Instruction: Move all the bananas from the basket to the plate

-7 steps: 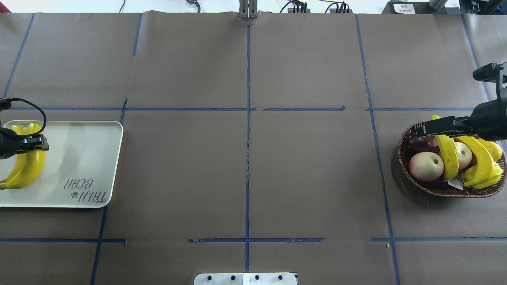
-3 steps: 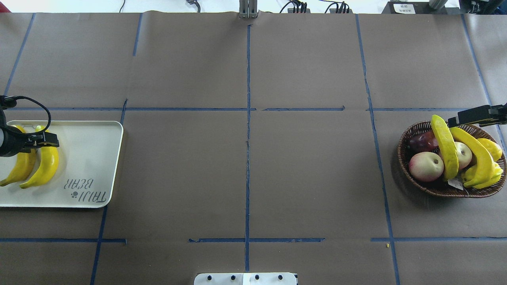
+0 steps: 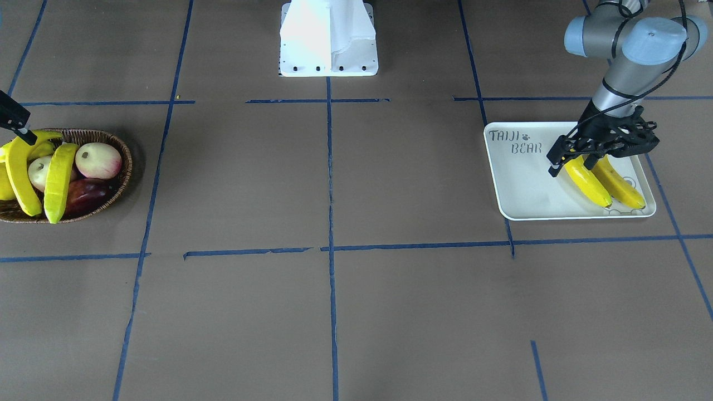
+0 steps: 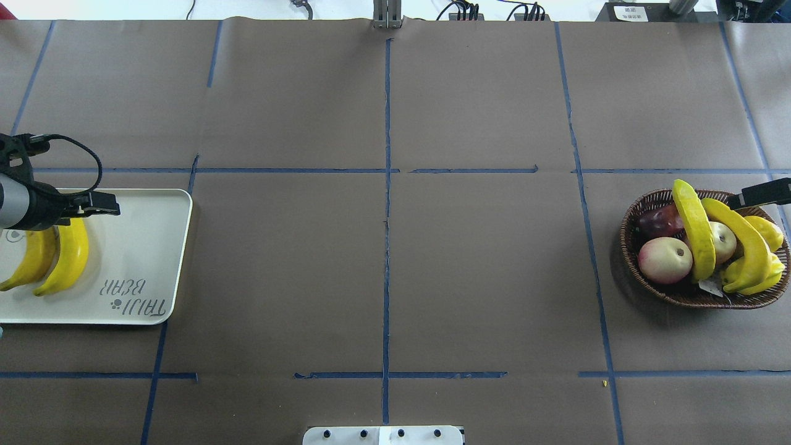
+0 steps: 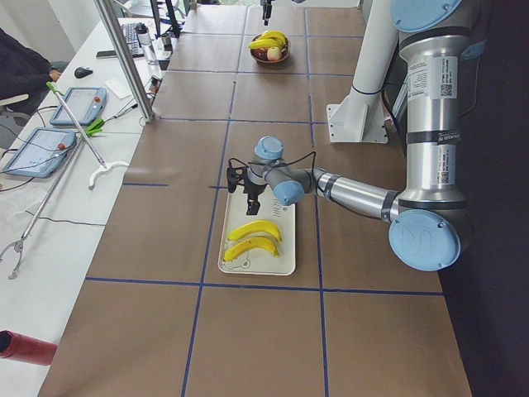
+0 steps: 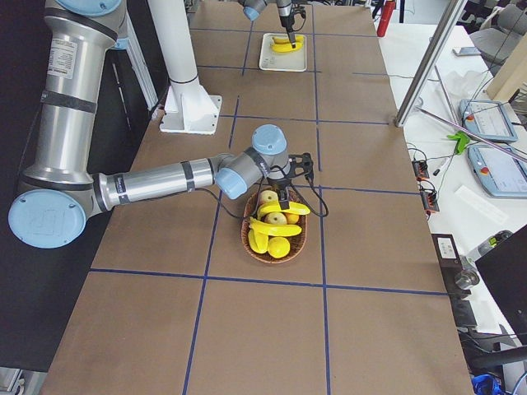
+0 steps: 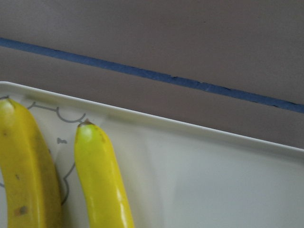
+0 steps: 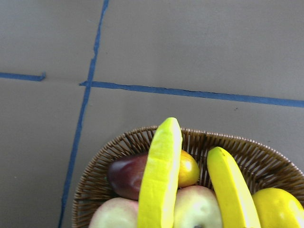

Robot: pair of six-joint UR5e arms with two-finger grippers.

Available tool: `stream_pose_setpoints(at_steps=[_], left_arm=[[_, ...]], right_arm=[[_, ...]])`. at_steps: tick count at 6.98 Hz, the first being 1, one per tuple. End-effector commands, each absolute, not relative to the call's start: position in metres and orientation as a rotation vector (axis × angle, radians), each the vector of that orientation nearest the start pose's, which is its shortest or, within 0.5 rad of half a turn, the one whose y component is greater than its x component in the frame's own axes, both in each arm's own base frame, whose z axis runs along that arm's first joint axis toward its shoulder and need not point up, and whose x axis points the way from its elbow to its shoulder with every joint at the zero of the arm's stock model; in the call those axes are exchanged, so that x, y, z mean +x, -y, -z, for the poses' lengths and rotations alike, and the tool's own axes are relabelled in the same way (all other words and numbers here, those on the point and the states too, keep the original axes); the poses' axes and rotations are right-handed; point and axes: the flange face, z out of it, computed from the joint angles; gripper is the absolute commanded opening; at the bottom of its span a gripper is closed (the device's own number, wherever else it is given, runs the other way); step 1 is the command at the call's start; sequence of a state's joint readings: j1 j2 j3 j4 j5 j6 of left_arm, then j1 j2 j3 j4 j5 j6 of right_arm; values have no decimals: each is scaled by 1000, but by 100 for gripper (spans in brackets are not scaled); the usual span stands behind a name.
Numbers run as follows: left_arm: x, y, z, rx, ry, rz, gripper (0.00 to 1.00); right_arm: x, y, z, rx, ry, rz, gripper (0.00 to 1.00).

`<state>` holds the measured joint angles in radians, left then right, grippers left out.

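Two yellow bananas [image 4: 74,256] [image 4: 28,262] lie side by side on the white plate [image 4: 142,247], also seen in the front view as bananas [image 3: 587,179] on the plate [image 3: 523,184]. My left gripper [image 4: 114,210] hovers over their far ends, open and empty. In the wicker basket [image 4: 698,300] a greener banana [image 4: 695,232] and a yellow banana [image 4: 744,247] rest across other fruit. My right gripper [image 4: 735,199] reaches in from the right edge just above the basket's far rim, open, with nothing in it.
Peaches [image 4: 664,259], a dark red fruit [image 4: 658,222] and plump yellow fruit [image 4: 766,232] share the basket. The robot's white base [image 4: 383,436] sits at the near edge. Brown paper with blue tape lines covers the table between plate and basket.
The left gripper let go of the second banana, which now lies beside the first, and moved right. The right gripper drew back from over the basket toward the right edge.
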<state>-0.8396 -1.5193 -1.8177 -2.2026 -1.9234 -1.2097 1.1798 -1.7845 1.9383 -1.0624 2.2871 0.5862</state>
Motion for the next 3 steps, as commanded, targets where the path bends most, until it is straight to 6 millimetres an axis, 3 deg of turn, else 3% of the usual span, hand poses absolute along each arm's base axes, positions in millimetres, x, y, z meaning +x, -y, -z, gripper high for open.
stream_pose_setpoints(at_steps=[1,2,3], left_arm=[[280,450,-455,151,-953,323,100],[289,457,-440,145,-958,329,100],[293,462,-432,137,-950,332,100]], right_arm=[[-86,399,-561,162,864,28,100],[-85,391,-597,74,856,-28,100],[-85,386,-619,73,896,-59,100]])
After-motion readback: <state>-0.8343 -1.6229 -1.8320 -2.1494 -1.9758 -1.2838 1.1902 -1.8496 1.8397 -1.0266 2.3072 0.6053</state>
